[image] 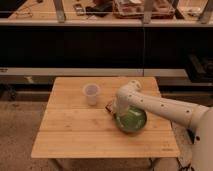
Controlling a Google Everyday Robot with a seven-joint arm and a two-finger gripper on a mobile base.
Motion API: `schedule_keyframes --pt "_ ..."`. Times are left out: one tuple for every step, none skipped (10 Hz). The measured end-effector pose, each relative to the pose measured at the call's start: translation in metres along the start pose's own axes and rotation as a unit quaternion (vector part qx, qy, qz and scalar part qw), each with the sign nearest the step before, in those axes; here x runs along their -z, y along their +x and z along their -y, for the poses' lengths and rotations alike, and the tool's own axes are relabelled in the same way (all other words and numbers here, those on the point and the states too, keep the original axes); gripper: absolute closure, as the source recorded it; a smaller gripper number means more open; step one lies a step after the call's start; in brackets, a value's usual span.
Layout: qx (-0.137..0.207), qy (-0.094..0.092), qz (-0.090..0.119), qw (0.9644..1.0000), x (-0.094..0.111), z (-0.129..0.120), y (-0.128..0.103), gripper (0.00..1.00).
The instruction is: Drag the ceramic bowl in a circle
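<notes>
From where I stand, the light wooden table [65, 135] fills the middle of the floor, and the small whitish plastic cup [91, 94] stands upright on it, toward the far edge. Just right of the cup and a little nearer to me lies a small dark thing [108, 106]; I cannot make out what it is. Right of the cup again, the gripper [120, 111] is down at table level, pressed against the far-left rim of the ceramic bowl [132, 121]; whether it is wide, narrow or clamped on the rim I cannot tell. The green bowl is being dragged along by the gripper, right of the cup and closer to the front edge, clearly apart from the cup. The white arm [165, 107] runs from the gripper away to the right of the cup, past the table's right edge.
</notes>
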Motion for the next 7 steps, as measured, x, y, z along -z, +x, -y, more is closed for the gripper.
schedule_keyframes --pt "0.034 -0.003 0.017 0.9993 -0.007 0.015 -0.024 1.0" --pt "0.058 -0.004 0.03 0.9978 -0.013 0.026 -0.046 1.0" --pt "0.078 -0.011 0.044 0.9959 -0.018 0.029 -0.069 1.0" --pt "0.093 -0.02 0.056 0.9939 -0.021 0.028 -0.093 1.0" --pt "0.098 -0.027 0.062 0.9929 -0.021 0.024 -0.107 1.0" --pt "0.091 -0.033 0.061 0.9934 -0.016 0.014 -0.117 1.0" --pt "0.077 -0.037 0.056 0.9948 -0.009 0.002 -0.124 1.0"
